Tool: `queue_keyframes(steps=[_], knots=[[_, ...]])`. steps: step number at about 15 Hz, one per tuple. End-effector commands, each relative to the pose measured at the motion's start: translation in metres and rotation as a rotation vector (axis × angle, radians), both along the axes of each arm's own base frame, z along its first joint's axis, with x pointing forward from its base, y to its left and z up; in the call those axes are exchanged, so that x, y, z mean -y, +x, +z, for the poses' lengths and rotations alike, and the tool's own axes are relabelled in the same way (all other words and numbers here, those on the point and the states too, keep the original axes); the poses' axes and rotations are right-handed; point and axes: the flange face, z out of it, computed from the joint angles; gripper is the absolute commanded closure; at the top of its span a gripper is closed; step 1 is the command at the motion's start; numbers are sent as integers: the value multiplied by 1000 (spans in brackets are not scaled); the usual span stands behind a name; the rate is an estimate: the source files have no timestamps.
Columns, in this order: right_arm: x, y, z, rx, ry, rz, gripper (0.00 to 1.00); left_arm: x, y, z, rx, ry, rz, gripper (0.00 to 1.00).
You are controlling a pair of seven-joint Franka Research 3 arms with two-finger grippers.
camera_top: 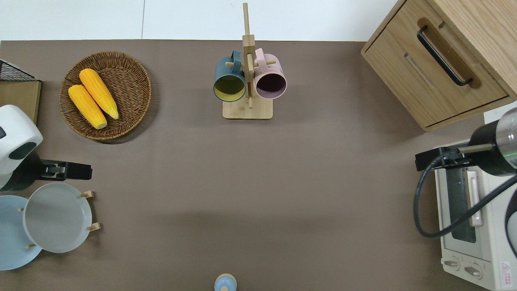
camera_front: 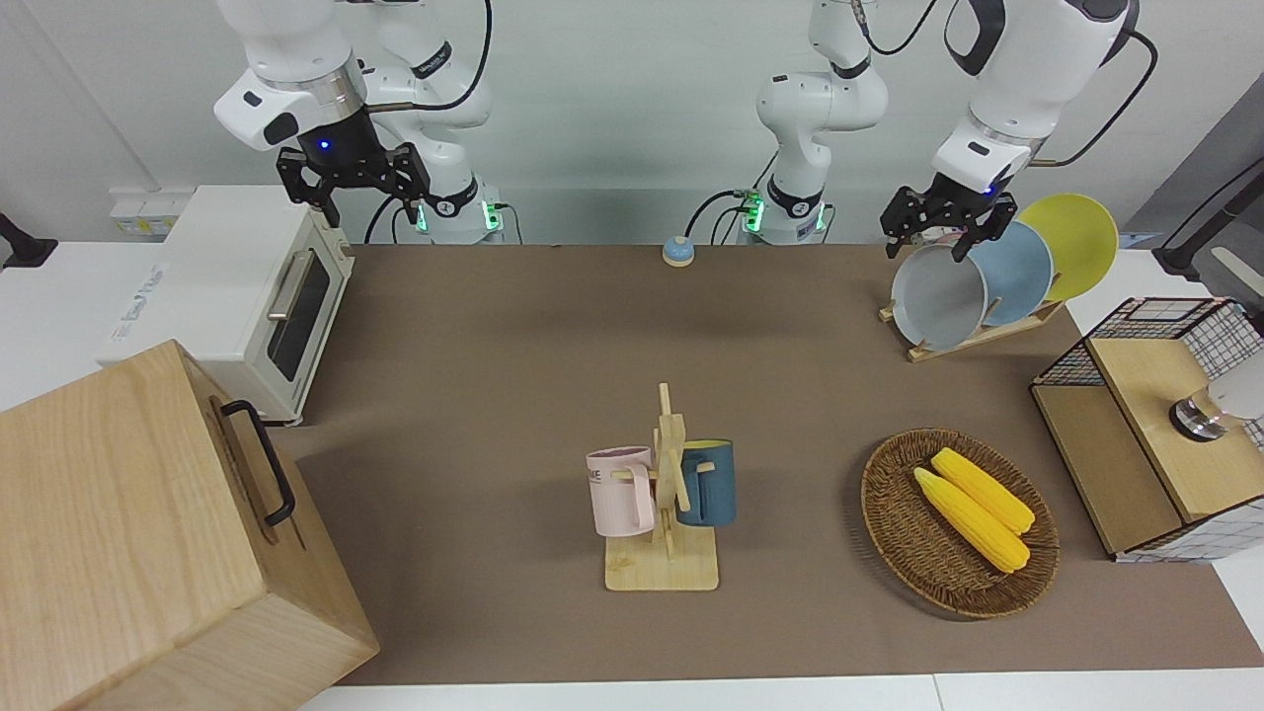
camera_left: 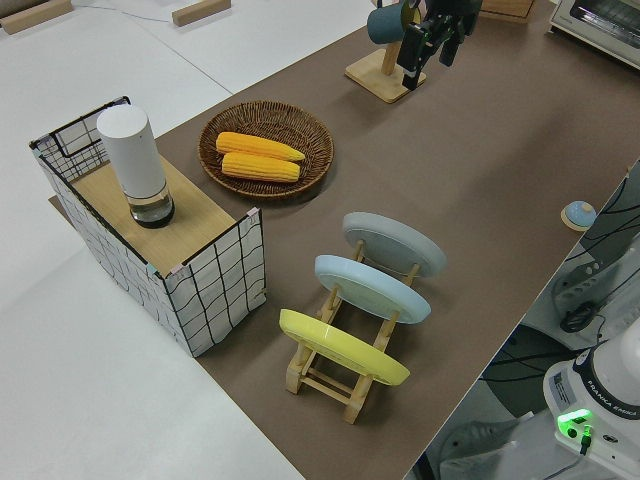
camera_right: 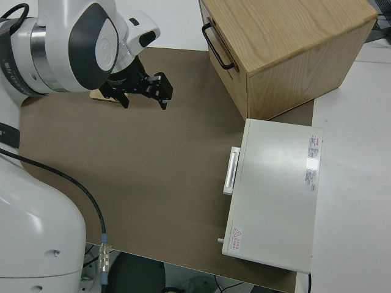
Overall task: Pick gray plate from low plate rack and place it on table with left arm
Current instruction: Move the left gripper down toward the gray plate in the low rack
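Note:
The gray plate (camera_front: 938, 296) leans in the low plate rack (camera_front: 973, 336) at the left arm's end of the table, in the slot toward the table's middle. It also shows in the overhead view (camera_top: 56, 218) and the left side view (camera_left: 395, 243). My left gripper (camera_front: 926, 247) is open and empty, up in the air well above the gray plate, not touching it. It also shows in the overhead view (camera_top: 83, 171) and the left side view (camera_left: 427, 60). The right gripper (camera_front: 370, 212) is open and parked.
A sky-blue plate (camera_front: 1017, 272) and a yellow plate (camera_front: 1076, 242) stand in the same rack. A wicker basket (camera_front: 894, 533) with corn, a mug stand (camera_front: 667, 494), a wire crate (camera_front: 1155, 415), a toaster oven (camera_front: 247, 296), a wooden box (camera_front: 128, 533) and a blue bell (camera_front: 677, 251) are around.

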Motion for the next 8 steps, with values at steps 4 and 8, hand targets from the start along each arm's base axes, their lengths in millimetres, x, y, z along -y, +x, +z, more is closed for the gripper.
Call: queue_keyframes(steps=[4, 8], knots=[[0, -3, 3, -7, 5, 0, 11, -2, -9, 3, 11, 17, 7, 7], [0, -3, 3, -7, 5, 1, 11, -6, -9, 3, 11, 15, 14, 7]])
